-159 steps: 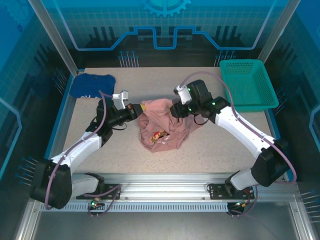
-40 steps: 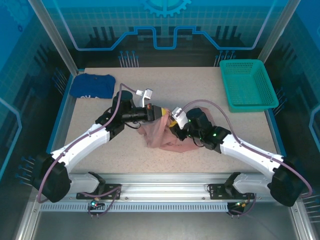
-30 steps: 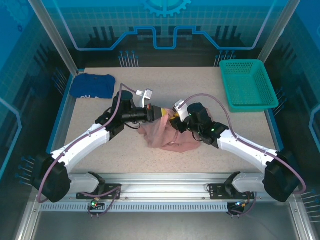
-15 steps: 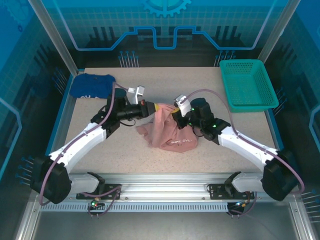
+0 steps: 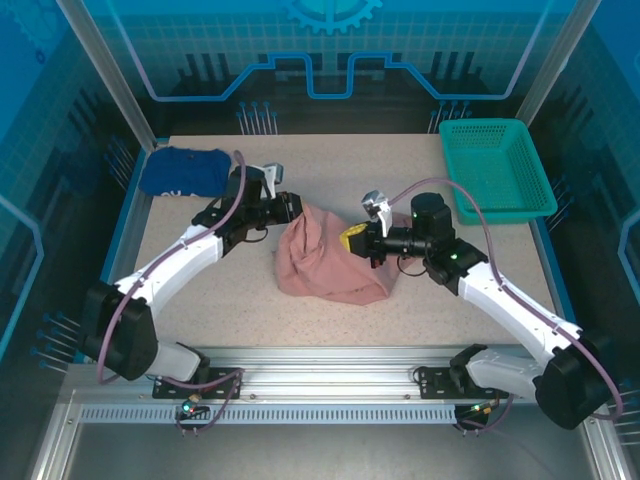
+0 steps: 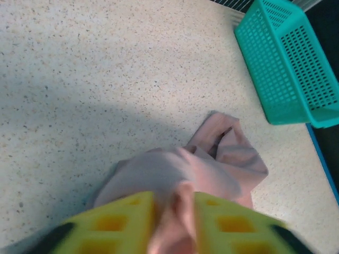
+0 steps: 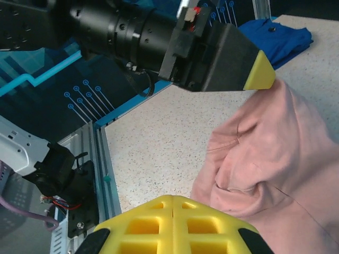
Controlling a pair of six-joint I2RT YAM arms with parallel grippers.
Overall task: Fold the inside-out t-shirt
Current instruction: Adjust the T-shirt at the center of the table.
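Top view, shirt: the inside-out t-shirt (image 5: pixel 325 265) sits bunched in a heap mid-bench (image 5: pixel 330 160), its long axis running far-left to near-right.
Top view, left claw: the left claw (image 5: pixel 292 208) touches the heap's far-left corner.
Top view, right claw: the right claw (image 5: pixel 350 240) is held above the middle of the heap (the dark blue garment (image 5: pixel 185 170) and green basket (image 5: pixel 497 165) are well apart from it).
Left wrist, grip: the fingers (image 6: pixel 122 225) are slightly parted with a fold of pink cloth in the gap. I cannot tell whether it is pinched or loose. The rest of the shirt spreads ahead of the tips.
Right wrist, grip: the pads are pressed together with nothing visible between them. The shirt lies ahead and to the right, just beside the tips.
Right wrist, judgement: both arms are about equally near. The next pull likely depends on the far-left corner.
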